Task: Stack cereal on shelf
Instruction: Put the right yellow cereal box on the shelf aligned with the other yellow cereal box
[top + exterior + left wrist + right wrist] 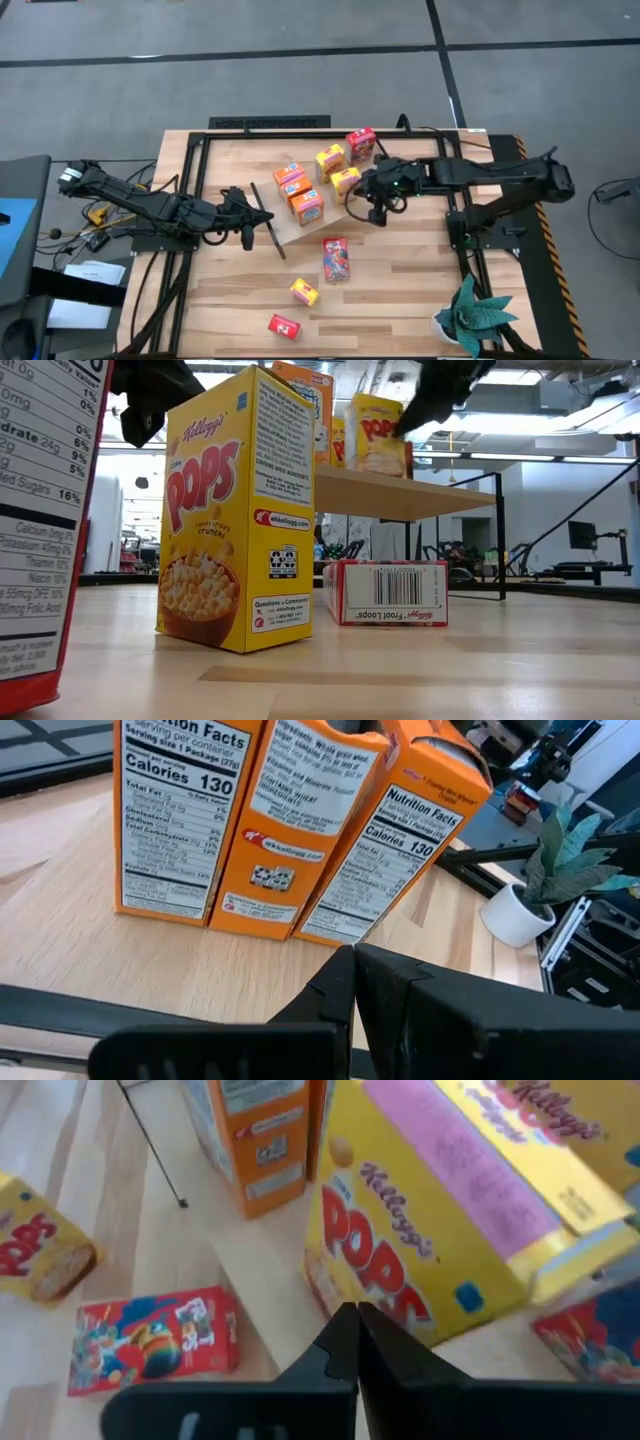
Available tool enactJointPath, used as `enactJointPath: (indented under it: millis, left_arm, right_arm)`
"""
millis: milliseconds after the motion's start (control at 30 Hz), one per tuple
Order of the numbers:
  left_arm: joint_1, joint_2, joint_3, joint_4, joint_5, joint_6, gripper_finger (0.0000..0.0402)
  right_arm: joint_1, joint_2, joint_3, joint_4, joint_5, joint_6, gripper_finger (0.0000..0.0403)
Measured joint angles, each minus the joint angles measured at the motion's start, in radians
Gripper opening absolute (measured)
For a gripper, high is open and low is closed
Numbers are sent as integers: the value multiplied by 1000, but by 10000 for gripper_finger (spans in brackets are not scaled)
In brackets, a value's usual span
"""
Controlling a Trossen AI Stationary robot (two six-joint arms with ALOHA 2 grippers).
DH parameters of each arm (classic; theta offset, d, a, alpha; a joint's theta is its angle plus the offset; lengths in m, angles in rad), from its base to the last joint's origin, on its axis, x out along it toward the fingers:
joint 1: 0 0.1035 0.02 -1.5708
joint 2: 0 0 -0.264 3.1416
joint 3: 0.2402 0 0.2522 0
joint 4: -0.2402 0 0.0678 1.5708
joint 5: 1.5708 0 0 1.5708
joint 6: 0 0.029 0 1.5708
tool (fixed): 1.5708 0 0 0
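The shelf [292, 232] is a light-wood board with black rod frames, standing mid-table. On it stand three orange cereal boxes [298, 190], two yellow ones [338, 170] and a red one [361, 143]. My left gripper [250, 212] is shut at the shelf's left end, beside the orange boxes [250, 820]. My right gripper [374, 208] is shut, its tips at the front of a yellow Pops box [430, 1250] on the shelf's right part. A red Froot Loops box [336, 258] lies flat on the table. A yellow box [304, 292] and a red one [284, 326] sit nearer. My left gripper's shut fingertips [345, 970] stand over the shelf board just short of the orange boxes; I cannot tell whether they touch the board or its rod. My right gripper's shut fingertips [350, 1320] slant down at the yellow box's printed front [385, 1295] near its lower edge; I cannot tell whether they touch it.
A potted plant [475, 315] stands at the table's near right corner. Black rails [190, 200] frame the tabletop. In the low view a yellow Pops box [235, 510] and the flat Froot Loops box [385, 592] stand in front of the shelf [400, 490].
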Motion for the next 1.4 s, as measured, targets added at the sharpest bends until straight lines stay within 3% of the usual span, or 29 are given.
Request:
enactJointPath:
  millis: [333, 567, 867, 1133, 1400]
  left_arm:
    - [0, 0, 0, -25, -1, -1, 0]
    - [0, 0, 0, -45, -1, -1, 0]
    - [0, 0, 0, -51, -2, -1, 0]
    - [0, 0, 0, -53, -2, -5, 0]
    - [0, 0, 0, -53, 0, -21, 0]
  right_arm:
    - [-3, 89, 1, 63, 0, -20, 7]
    - [-22, 93, 1, 85, 0, -20, 28]
    - [-27, 56, 2, 72, 31, -20, 8]
    - [-43, 48, 1, 57, 53, -19, 32]
    - [-67, 48, 1, 57, 53, -19, 11]
